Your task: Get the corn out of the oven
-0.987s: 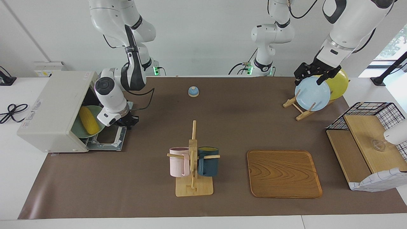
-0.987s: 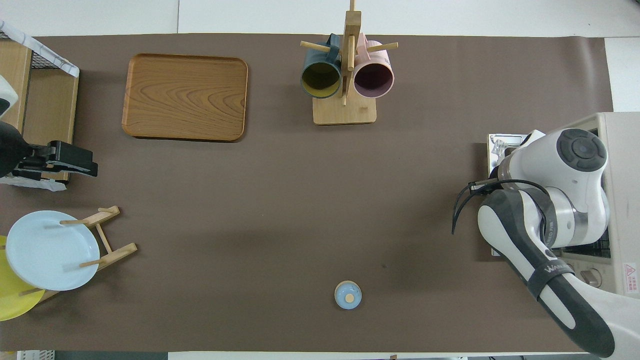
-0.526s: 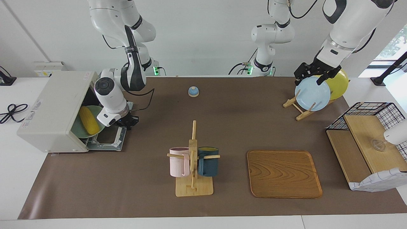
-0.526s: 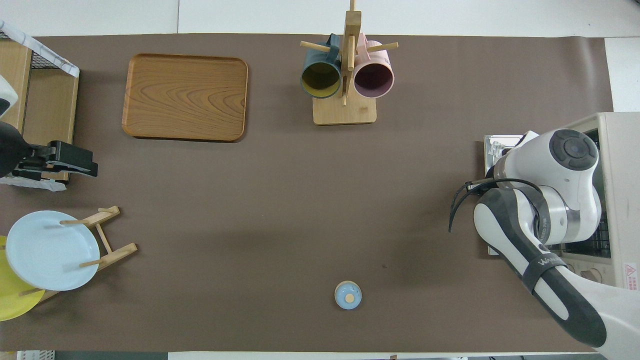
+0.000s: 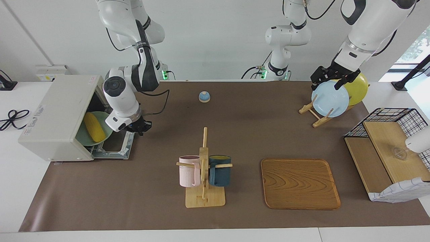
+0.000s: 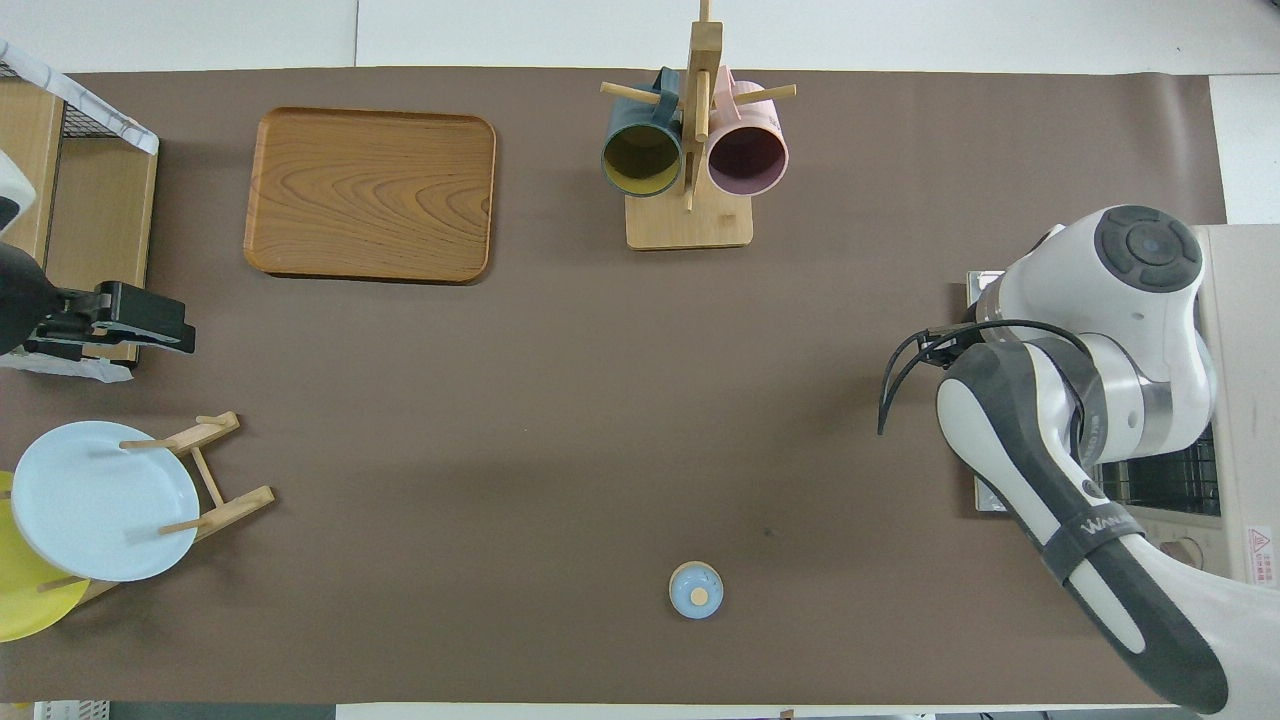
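Corn (image 5: 94,127) on green plate (image 5: 80,137) inside oven (image 5: 55,116): light, stiff, ridged, rolls; pinch mid-cob across width. Right gripper (image 5: 138,127) fingers together, empty, over door; left gripper (image 5: 331,78) spread, waits over plate rack.

Your yellow corn (image 5: 94,127) lying slantwise inside the off-white oven (image 5: 55,116), door dropped open, left of the facing frame

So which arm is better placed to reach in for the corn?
Right. The right gripper, shut, hovers over the open door of the oven, beside the corn on its green plate. The left gripper waits over the plate rack.
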`<state>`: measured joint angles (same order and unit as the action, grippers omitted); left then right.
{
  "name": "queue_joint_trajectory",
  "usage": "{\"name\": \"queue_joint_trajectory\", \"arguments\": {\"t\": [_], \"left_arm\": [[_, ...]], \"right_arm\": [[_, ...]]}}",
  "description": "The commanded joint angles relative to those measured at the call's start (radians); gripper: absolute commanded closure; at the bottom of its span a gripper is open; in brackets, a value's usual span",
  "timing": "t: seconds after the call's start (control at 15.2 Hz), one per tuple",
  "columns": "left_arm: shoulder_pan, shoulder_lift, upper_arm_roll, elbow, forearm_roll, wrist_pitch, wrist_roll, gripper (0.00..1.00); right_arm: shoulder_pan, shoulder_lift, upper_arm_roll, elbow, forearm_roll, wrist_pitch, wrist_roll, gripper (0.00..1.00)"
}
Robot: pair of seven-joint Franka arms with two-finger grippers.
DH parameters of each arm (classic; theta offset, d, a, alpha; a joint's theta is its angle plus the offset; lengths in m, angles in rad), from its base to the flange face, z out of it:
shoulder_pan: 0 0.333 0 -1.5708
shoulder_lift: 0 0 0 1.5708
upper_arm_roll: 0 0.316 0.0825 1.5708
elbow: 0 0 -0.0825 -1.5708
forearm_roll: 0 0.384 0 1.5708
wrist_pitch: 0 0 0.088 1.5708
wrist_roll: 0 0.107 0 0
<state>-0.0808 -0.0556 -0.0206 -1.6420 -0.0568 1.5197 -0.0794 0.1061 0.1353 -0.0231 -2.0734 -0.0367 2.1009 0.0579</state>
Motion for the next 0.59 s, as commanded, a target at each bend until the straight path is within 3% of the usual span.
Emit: {"name": "queue_joint_trajectory", "arguments": {"t": [0.0,0.07,0.2,0.26,0.53], "left_arm": [[0.01,-0.006,-0.007,0.001,0.002,0.007,-0.005,0.0],[0.01,-0.006,-0.007,0.001,0.002,0.007,-0.005,0.0],[0.01,-0.006,-0.007,0.001,0.002,0.005,-0.003,0.0],[0.01,-0.006,-0.007,0.001,0.002,0.005,-0.003,0.0],[0.01,-0.006,-0.007,0.001,0.002,0.005,-0.003,0.0]], "right_arm": [[-0.023,-0.046,-0.008,0.016,0.012,-0.074,-0.009,0.6],[-0.032,-0.066,-0.009,0.016,0.003,-0.108,-0.009,0.51],[-0.045,-0.095,-0.012,0.021,-0.021,-0.151,-0.016,0.18],[-0.055,-0.108,-0.011,0.021,-0.056,-0.154,-0.039,0.1],[-0.107,-0.111,-0.012,0.013,-0.094,-0.144,-0.16,0.19]]}}
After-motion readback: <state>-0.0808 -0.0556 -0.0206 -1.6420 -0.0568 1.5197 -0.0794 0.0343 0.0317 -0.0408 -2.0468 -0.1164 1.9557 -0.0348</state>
